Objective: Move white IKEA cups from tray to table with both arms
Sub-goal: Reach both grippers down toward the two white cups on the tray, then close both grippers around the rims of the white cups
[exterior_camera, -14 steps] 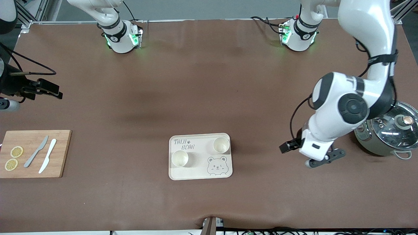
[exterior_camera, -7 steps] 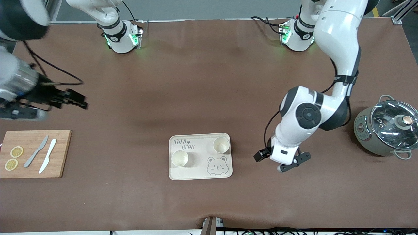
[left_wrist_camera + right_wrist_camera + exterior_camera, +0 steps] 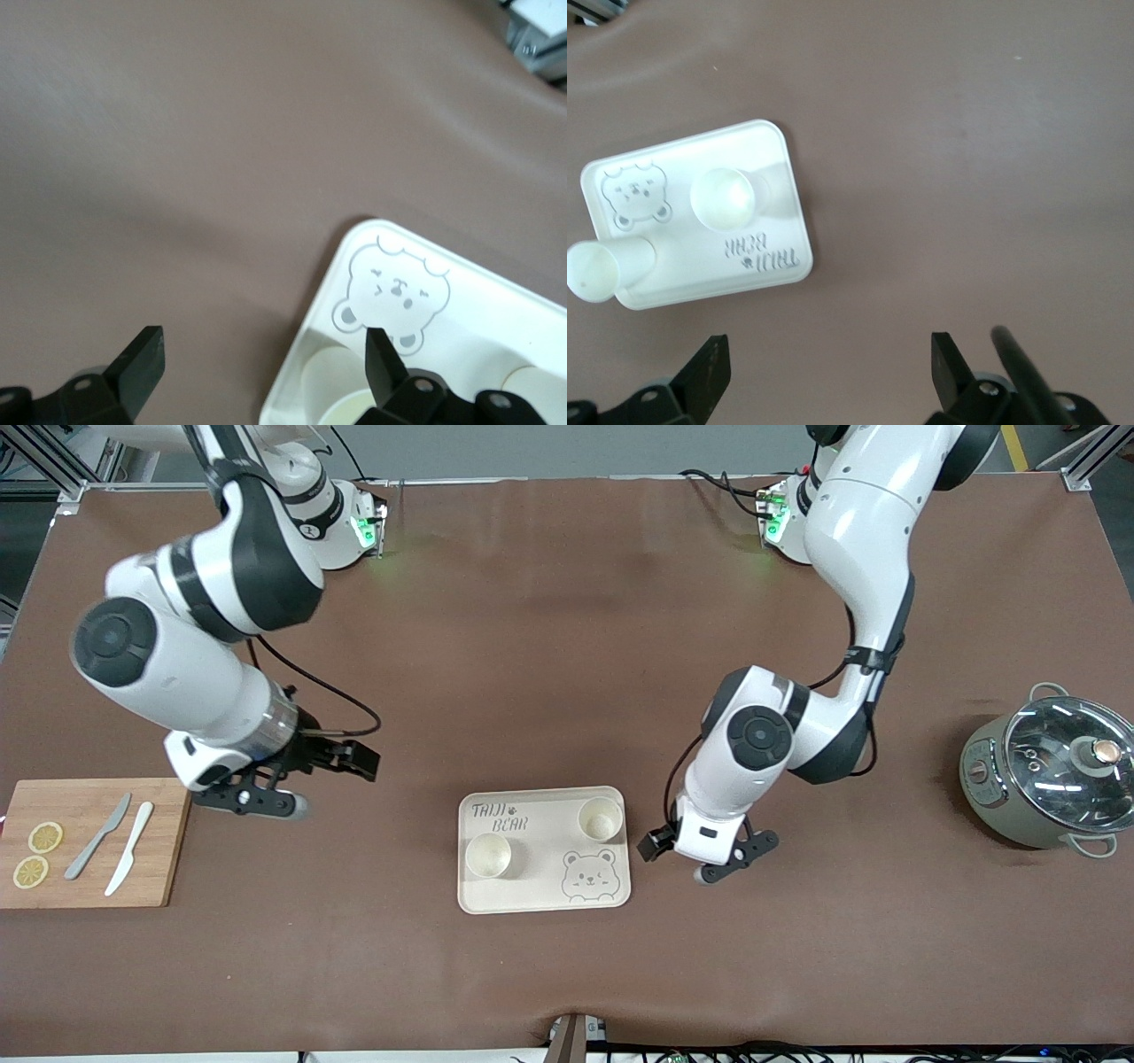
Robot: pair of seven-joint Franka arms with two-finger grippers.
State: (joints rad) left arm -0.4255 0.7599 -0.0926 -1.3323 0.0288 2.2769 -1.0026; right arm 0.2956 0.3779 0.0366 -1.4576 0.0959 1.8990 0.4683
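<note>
The right gripper (image 3: pixel 266 802) hangs open and empty over bare table between the board (image 3: pixel 168 841) and the tray (image 3: pixel 545 899). Two cups (image 3: pixel 488 855) (image 3: pixel 600 819) stand on the tray. The left gripper (image 3: pixel 709 859), open and empty, hovers just beside the tray's edge, near the second cup.
</note>
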